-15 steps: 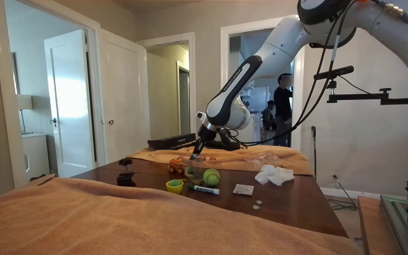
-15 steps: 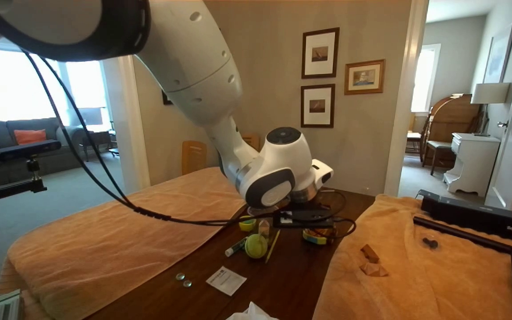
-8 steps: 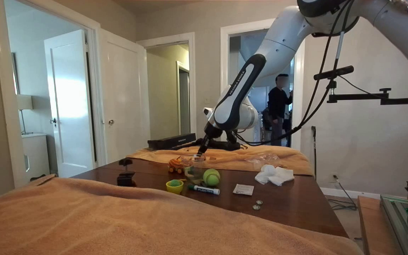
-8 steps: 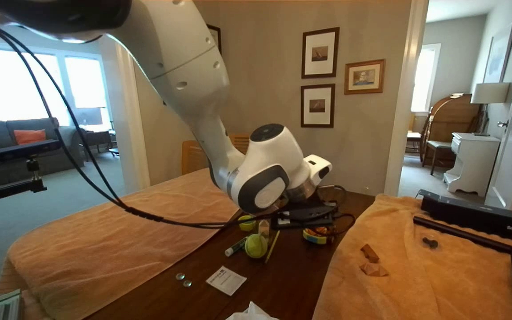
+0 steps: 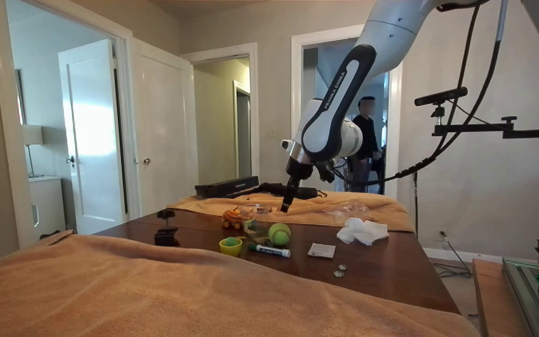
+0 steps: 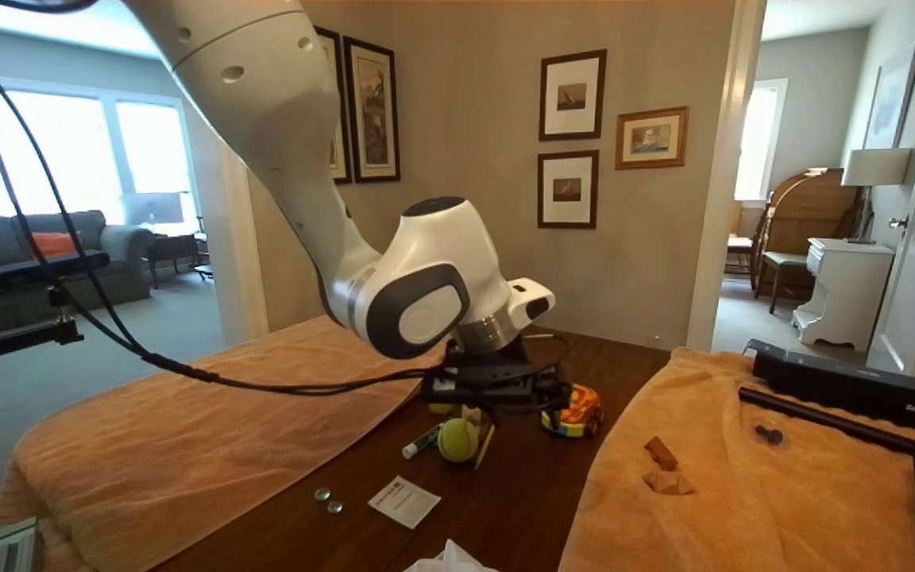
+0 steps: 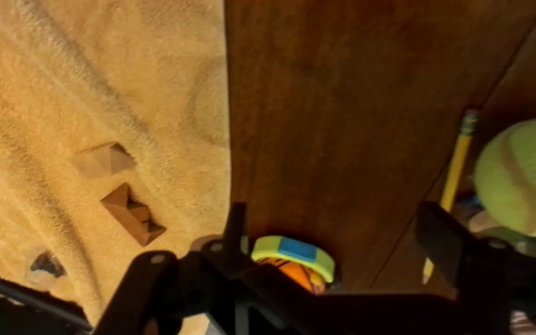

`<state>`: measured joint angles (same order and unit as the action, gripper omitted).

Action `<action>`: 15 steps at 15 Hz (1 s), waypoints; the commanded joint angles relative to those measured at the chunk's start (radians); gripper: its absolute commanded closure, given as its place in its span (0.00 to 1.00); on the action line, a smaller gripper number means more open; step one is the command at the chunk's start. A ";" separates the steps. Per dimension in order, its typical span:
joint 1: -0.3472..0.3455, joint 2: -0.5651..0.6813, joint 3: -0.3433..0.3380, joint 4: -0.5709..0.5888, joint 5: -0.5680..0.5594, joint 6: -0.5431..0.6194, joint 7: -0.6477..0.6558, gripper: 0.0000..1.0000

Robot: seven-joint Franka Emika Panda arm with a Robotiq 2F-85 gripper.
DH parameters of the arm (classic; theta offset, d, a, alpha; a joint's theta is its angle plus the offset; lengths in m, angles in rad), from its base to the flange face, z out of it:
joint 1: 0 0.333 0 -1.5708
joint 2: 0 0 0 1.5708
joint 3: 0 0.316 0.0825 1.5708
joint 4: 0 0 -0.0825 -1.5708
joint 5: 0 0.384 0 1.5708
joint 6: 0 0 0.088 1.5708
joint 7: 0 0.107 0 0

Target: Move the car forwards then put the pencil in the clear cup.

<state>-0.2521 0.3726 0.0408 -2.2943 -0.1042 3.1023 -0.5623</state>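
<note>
An orange toy car (image 5: pixel 233 218) with a yellow-green and blue bumper stands on the dark table; its end (image 7: pixel 291 251) shows between the fingers in the wrist view, lower down and partly covered by the gripper. My gripper (image 7: pixel 333 207) is spread wide, holding nothing. In an exterior view the gripper (image 5: pixel 286 208) hangs above the table, right of the car. The yellow pencil (image 7: pixel 456 172) lies beside the tennis ball, its point partly behind one finger; the pencil (image 6: pixel 485 447) also shows in an exterior view. The clear cup (image 5: pixel 256 206) stands between car and ball, something greenish seen through it.
A tennis ball (image 5: pixel 280 234), a marker (image 5: pixel 269 251) and a small yellow cup (image 5: pixel 230 246) crowd the clear cup. Also on the table are a paper packet (image 6: pixel 404 502), white tissue (image 5: pixel 363 231) and glass beads (image 5: pixel 339 270). Brown pieces (image 6: pixel 668 469) lie on the orange towel (image 6: pixel 712 524).
My arm has drawn back, the gripper moving away from the car and to the right in an exterior view. Car, pencil and cup have not visibly moved. A person in the doorway shifted.
</note>
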 commanded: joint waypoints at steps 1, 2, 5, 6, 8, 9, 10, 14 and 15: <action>-0.063 -0.072 0.101 -0.074 0.051 -0.097 -0.024 0.00; -0.076 -0.071 0.125 -0.076 0.064 -0.109 -0.028 0.00; -0.099 -0.073 0.161 -0.084 0.065 -0.134 -0.023 0.00; -0.107 -0.074 0.171 -0.086 0.069 -0.144 -0.028 0.00; -0.093 -0.077 0.148 -0.084 0.053 -0.169 -0.016 0.00; -0.087 -0.080 0.137 -0.083 0.048 -0.183 -0.014 0.00; -0.081 -0.089 0.124 -0.085 0.041 -0.196 -0.011 0.00; -0.070 -0.123 0.088 -0.084 0.043 -0.256 -0.016 0.00; -0.059 -0.123 0.067 -0.078 0.033 -0.267 -0.009 0.00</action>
<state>-0.3362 0.3014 0.1506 -2.3556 -0.0679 2.8880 -0.5648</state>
